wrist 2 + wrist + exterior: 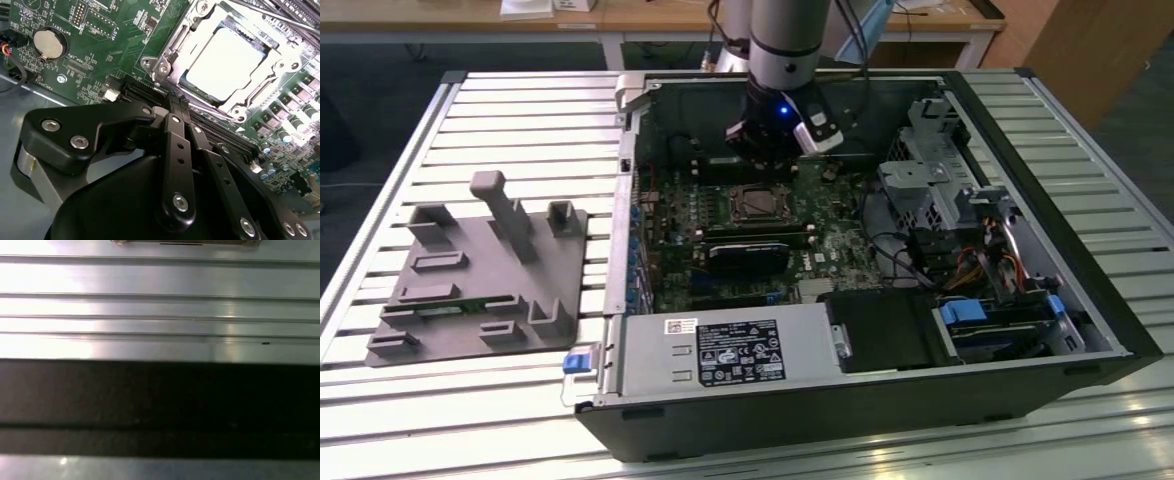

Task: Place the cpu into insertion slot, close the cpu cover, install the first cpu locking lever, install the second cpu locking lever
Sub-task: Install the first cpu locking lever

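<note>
Up close in second wrist view, our gripper (176, 100) has fingers pinched together, holding nothing, tips just short of socket. Beyond it, cpu (227, 60) sits in insertion slot (165, 60), cover (252, 97) looks down over it. We reckon chip and cover done; levers' state unclear to us.

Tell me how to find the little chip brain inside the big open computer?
Look inside the open computer case at the green circuit board, just below the robot's pincer. Near the board's middle sits the insertion slot, a square with a silvery metal rim. The cpu is the flat pale square lying in it, unlike the long black card slots nearby.
</note>
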